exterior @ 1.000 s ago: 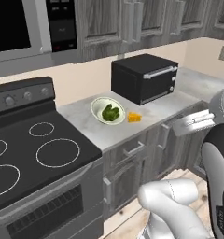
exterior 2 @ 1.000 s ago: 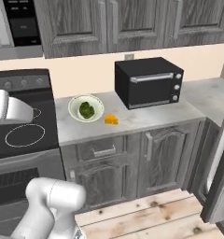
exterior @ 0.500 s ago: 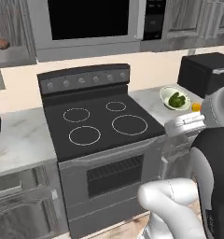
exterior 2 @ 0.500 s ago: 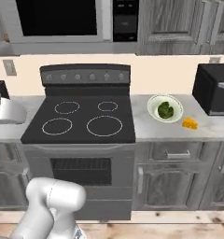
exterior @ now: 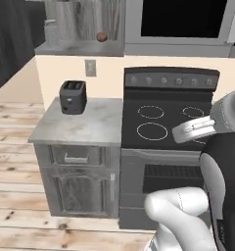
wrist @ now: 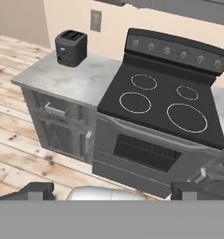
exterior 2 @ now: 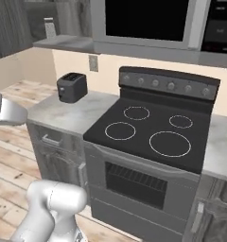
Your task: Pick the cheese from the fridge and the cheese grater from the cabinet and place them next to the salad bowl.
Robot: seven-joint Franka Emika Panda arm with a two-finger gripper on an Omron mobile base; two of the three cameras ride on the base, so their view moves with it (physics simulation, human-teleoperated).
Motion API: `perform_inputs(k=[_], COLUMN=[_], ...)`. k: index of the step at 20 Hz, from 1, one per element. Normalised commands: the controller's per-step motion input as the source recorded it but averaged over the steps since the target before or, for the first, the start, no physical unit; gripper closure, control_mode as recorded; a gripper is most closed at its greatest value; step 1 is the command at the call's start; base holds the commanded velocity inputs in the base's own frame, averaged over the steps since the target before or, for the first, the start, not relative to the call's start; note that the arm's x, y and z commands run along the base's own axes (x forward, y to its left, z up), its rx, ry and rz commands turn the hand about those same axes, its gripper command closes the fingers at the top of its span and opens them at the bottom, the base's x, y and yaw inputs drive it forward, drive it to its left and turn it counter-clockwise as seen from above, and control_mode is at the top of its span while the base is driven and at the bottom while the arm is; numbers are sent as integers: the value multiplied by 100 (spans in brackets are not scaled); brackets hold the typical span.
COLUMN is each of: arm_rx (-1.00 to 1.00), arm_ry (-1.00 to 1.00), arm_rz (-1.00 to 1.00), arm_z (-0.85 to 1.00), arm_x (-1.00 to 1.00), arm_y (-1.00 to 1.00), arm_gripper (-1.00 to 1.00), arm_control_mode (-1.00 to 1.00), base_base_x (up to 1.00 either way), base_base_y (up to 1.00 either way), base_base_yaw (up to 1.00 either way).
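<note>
Claw: the claw point(wrist: 113, 191) is spread wide, its two dark fingertips point(wrist: 37, 190) at the bottom corners of the hand view with nothing between them; it hangs near, above the wooden floor point(wrist: 20, 140) in front of the stove point(wrist: 165, 105).
Grater: a small pale-grey upright shape, too blurred to be sure of, stands far left on the bottom shelf of the cabinet point(exterior: 80, 48), up on the wall; it reads as the grater point(exterior: 52, 32), also seen at the top left of the right base view point(exterior 2: 50, 27).
Shelf mate: a small brown round thing point(exterior: 102, 37) sits on the same shelf, right of the grater and apart from it.
Table: a grey marbled table point(exterior: 85, 125) stands just left of the stove, with a drawer point(exterior: 75, 156) and a cupboard door beneath.
Toaster: a dark two-slot toaster point(exterior: 73, 96) stands upright at the table's far left corner, below the cabinet.
Wall: an outlet point(exterior: 90, 67) is set in the cream wall behind the table.
Stove: black top, four ringed burners, a row of knobs along the far edge, the oven door point(wrist: 146, 154) closed.
Microwave: the microwave point(exterior 2: 146, 19) hangs above the stove, right of the cabinet.
</note>
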Motion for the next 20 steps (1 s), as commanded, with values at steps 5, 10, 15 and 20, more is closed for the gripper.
perform_inputs(k=[5,10,15,20], arm_rx=[0,0,0,0], arm_ry=[0,0,0,0], arm_rz=[0,0,0,0], arm_z=[0,0,0,0], arm_x=[0,0,0,0], arm_y=[0,0,0,0], arm_gripper=[-100,-100,-100,-100], arm_control_mode=[100,100,100,100], base_base_x=[7,47,92,70], base_base_y=[34,83,58,26], base_base_yaw=[16,-11,-37,-46])
